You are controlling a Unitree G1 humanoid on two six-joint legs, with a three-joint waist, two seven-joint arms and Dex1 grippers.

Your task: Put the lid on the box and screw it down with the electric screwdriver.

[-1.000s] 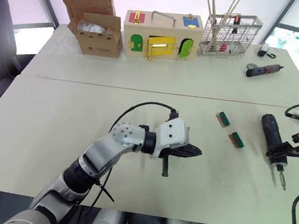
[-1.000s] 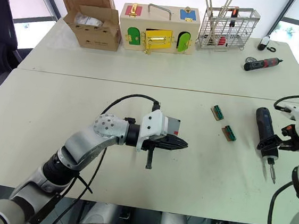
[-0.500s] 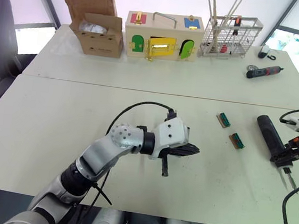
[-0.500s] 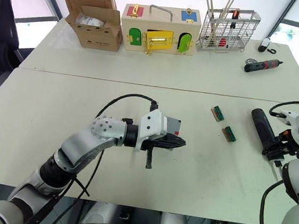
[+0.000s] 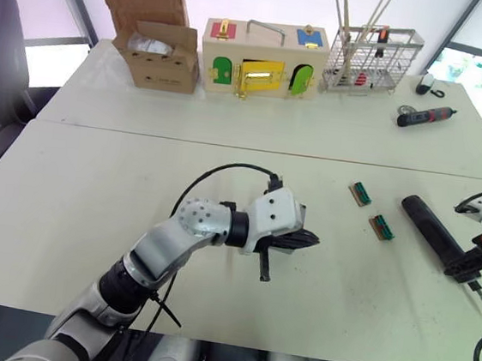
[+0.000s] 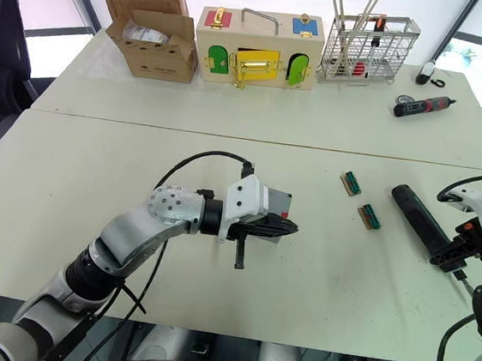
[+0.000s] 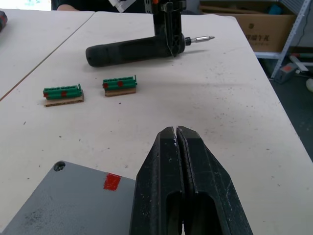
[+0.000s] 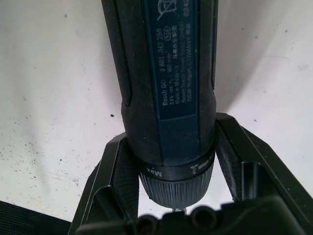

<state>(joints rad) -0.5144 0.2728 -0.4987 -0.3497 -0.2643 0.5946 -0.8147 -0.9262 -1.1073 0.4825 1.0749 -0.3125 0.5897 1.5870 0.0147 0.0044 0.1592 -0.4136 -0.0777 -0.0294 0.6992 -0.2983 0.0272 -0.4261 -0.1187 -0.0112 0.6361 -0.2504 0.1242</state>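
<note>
The right gripper (image 6: 456, 252), at the right edge of the right eye view, has its two black fingers clamped around the collar end of the thick black cylindrical electric screwdriver (image 6: 419, 223), just behind the thin metal bit; the right wrist view shows a finger (image 8: 116, 176) pressed against each side of the barrel. Holding it near the bit likely gives control over where the tip goes once it must meet a screw. The barrel slants up and to the left, and whether its tail touches the white table (image 6: 77, 180) cannot be told. The left gripper (image 5: 291, 239) sits at the centre of the frame with its fingers pressed together and nothing between them, just beside the small square grey plastic box (image 7: 68, 198), whose flat grey top and red mark show in the left wrist view. The closed fingers seem placed there to steady or nudge the box. Whether that grey face is the lid already seated cannot be told. Two small green terminal blocks (image 6: 359, 199) lie on the table between the box and the screwdriver, well clear of both. Compared with a second ago, the screwdriver has swung round: it was pointing almost straight down the frame with its bit toward the lower edge, and its tail now leans further to the left while the right gripper has drawn toward the right edge. The left gripper and the box remain where they were.
</note>
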